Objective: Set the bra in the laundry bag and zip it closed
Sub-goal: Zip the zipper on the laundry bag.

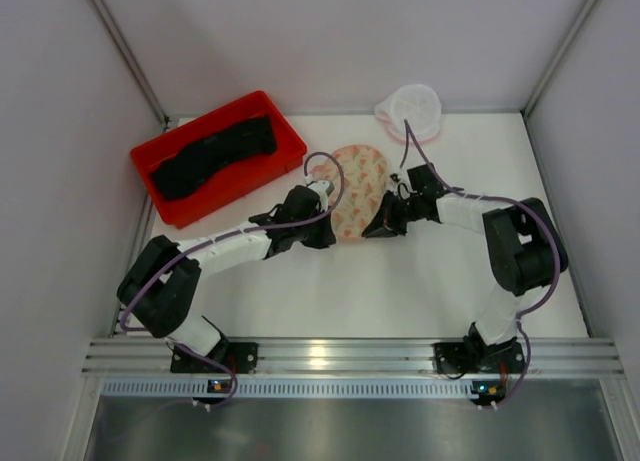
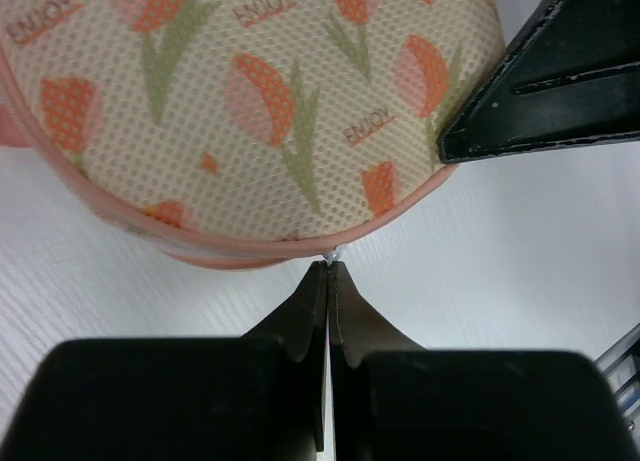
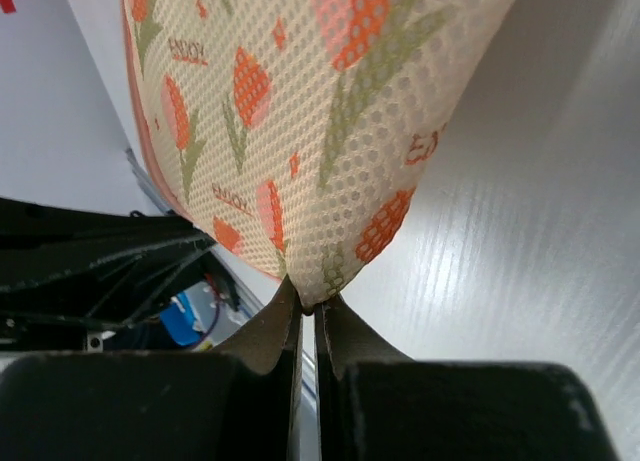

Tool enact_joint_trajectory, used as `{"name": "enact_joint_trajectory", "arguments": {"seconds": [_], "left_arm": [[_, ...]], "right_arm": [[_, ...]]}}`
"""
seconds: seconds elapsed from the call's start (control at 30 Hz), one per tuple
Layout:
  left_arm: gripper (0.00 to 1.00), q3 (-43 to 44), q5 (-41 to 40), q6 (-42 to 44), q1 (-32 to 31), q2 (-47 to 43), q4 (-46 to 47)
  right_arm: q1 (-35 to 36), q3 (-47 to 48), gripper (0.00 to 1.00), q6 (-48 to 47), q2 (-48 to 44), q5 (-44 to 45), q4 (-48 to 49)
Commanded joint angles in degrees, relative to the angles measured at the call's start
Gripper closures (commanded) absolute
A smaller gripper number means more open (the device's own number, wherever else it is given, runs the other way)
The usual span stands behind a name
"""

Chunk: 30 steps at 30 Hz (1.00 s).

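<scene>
The bra (image 1: 215, 156) is black fabric lying in a red bin (image 1: 170, 211) at the back left. The laundry bag (image 1: 410, 109), a white mesh pouch with pink edging, lies at the back right, away from both arms. Between the arms lies a peach tulip-patterned mesh piece (image 1: 358, 186) with pink trim. My left gripper (image 1: 322, 195) (image 2: 329, 266) is shut on a tiny white loop at the pink rim of that peach piece (image 2: 260, 101). My right gripper (image 1: 386, 213) (image 3: 310, 303) is shut on a pinch of the peach mesh (image 3: 330, 111) near the same edge.
White walls enclose the table on three sides. The right gripper's black finger (image 2: 550, 91) shows in the left wrist view, and the left arm (image 3: 90, 271) shows in the right wrist view. Cables loop above both wrists.
</scene>
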Motion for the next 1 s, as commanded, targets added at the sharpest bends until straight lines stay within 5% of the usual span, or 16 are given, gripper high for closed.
{"name": "enact_joint_trajectory", "arguments": {"seconds": [0.0, 0.33, 0.43, 0.47, 0.57, 0.73, 0.97], "left_arm": [[1.00, -0.1, -0.6, 2.9, 2.7, -1.4, -0.9], [1.00, -1.0, 3.7, 5.0, 4.8, -0.8, -1.6], [1.00, -0.6, 7.2, 4.4, 4.8, -0.9, -1.4], [1.00, -0.5, 8.0, 4.0, 4.8, -0.8, -1.4], [1.00, 0.4, 11.2, 3.7, 4.7, -0.2, -1.5], [1.00, 1.2, 14.2, 2.8, 4.8, 0.3, -2.6], [1.00, 3.9, 17.6, 2.8, 4.9, 2.7, -5.7]], "right_arm": [[-0.9, 4.6, 1.00, -12.5, 0.2, 2.6, -8.3], [-2.9, 6.5, 0.99, -19.1, 1.9, 1.5, -11.2], [-3.6, 8.3, 0.61, -22.1, 1.9, -0.8, -12.3], [-3.9, 8.7, 0.39, -23.1, 1.0, -1.7, -12.7], [-5.2, 9.7, 0.20, -26.1, -1.6, -1.7, -14.8], [-7.4, 13.3, 0.17, -35.5, -7.1, 2.2, -22.5], [-5.0, 11.5, 0.26, -64.7, -20.2, 10.5, -23.3]]}}
